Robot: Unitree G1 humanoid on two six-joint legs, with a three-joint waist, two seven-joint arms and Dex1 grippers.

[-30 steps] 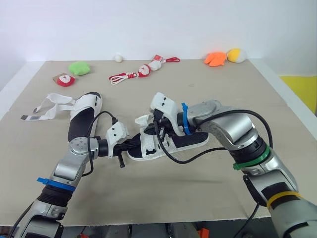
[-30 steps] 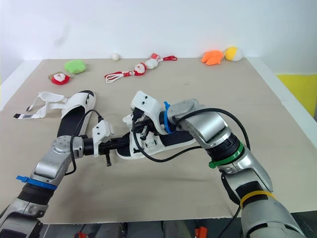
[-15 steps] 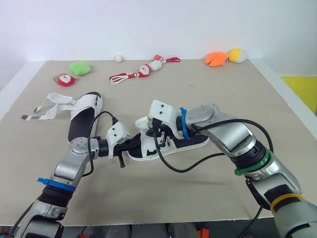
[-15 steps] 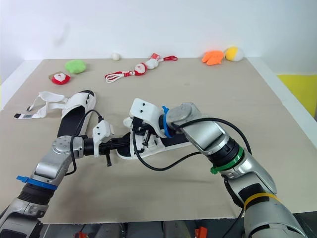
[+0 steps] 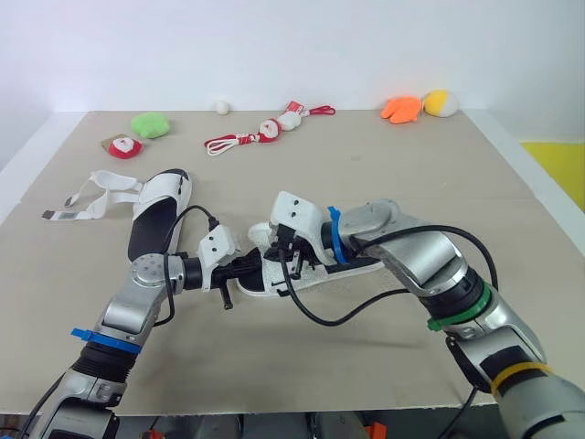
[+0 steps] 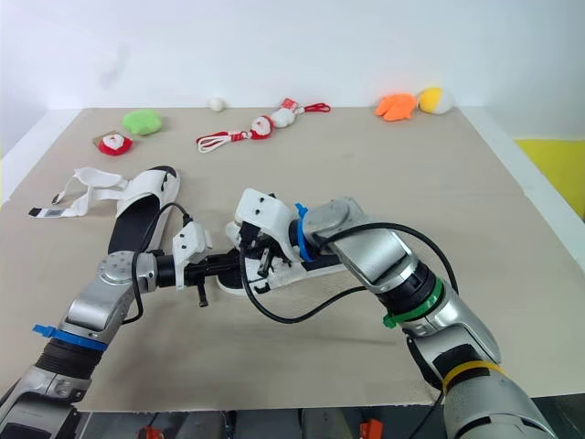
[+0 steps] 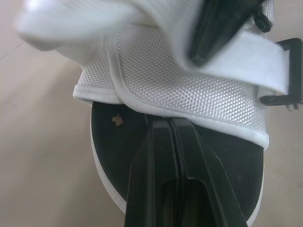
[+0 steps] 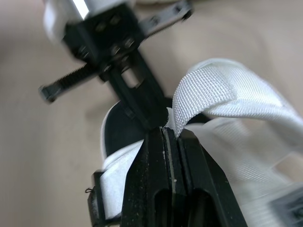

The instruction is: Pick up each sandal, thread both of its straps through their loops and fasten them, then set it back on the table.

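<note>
Left eye view: the right gripper [image 5: 285, 254], clamped on a white strap [image 8: 208, 90], has dropped lower over the sandal [image 5: 361, 265] mid-table [image 5: 411, 183], so threading looks underway. The left gripper [image 5: 245, 267] rests shut on the insole. Left wrist view makes plain the black loop [image 7: 277, 100]. The second sandal [image 5: 151, 215] lies beyond, unfastened.

Arms are silver-grey shells with black joints, loose black cables [image 5: 322, 322] looping off them. Blue band [image 5: 99, 340] on left arm [image 5: 137, 294], lower left. On right arm [image 5: 430, 249]: blue wrist tie [image 5: 335, 238], green ring [image 5: 457, 312], yellow band [image 5: 514, 374]. White housings, black fingers on left gripper [image 7: 166, 124] and right gripper [image 8: 166, 131].
</note>
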